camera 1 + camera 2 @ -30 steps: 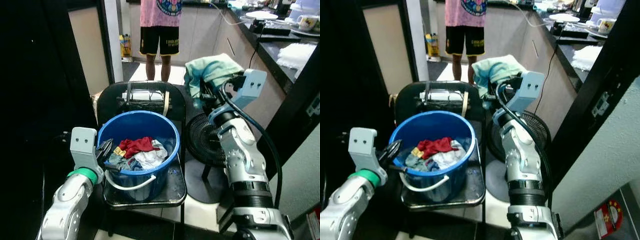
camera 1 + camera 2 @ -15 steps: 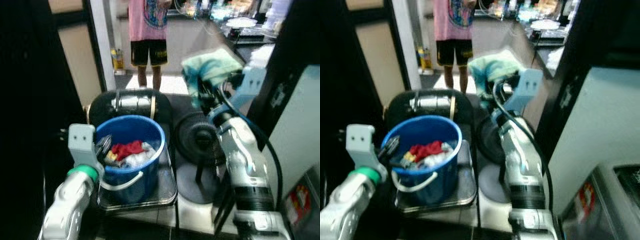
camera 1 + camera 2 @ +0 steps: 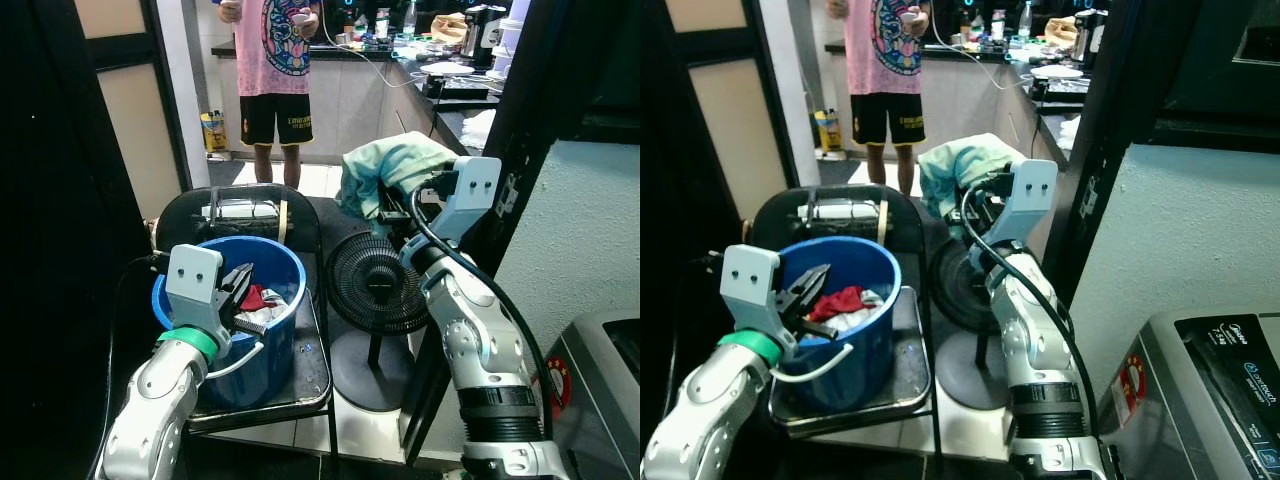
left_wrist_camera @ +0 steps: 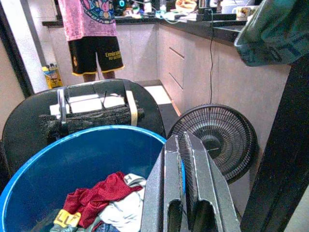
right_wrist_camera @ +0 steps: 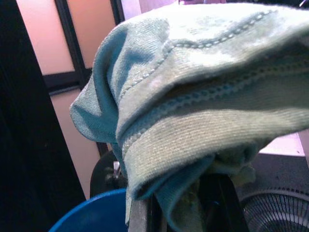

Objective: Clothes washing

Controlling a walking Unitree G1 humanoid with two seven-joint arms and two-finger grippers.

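Since a second ago the camera has swung right, bringing a washer [image 3: 1200, 390] into view at the lower right, while the arms keep much the same pose. Right gripper [image 3: 392, 212] is clamped on a green towel [image 3: 392, 168], held high above the fan [image 3: 378, 283]. Left gripper [image 3: 240, 290] hovers at the bucket [image 3: 275, 345] rim with its fingers pressed together on nothing; red and white clothes [image 4: 108, 200] lie inside. Behind stands the chair's backrest, then a person [image 3: 278, 60]. To do this well, I judge, keep the towel high and clear of the fan while turning toward the washer
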